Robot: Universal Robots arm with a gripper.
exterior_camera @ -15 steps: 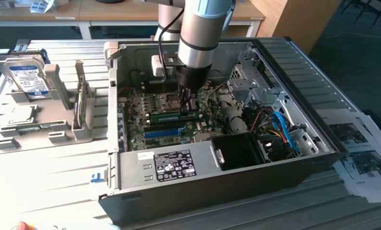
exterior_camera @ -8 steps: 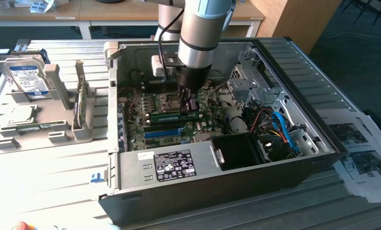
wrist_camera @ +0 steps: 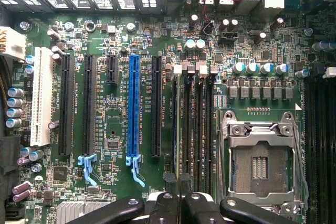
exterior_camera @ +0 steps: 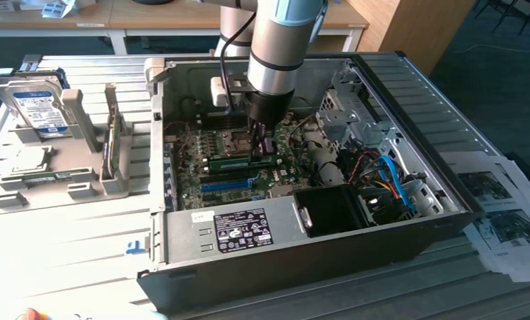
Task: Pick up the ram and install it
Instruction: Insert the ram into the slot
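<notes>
A hard drive [exterior_camera: 35, 107] stands beside an open computer case [exterior_camera: 187, 243].

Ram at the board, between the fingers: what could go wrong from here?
1. The ram may not be lined up with one of the slots. Pressing it then could bend it or leave it half seated.
2. The open socket lies right beside the slots. If the fingers slip, they could touch its contacts.
</notes>
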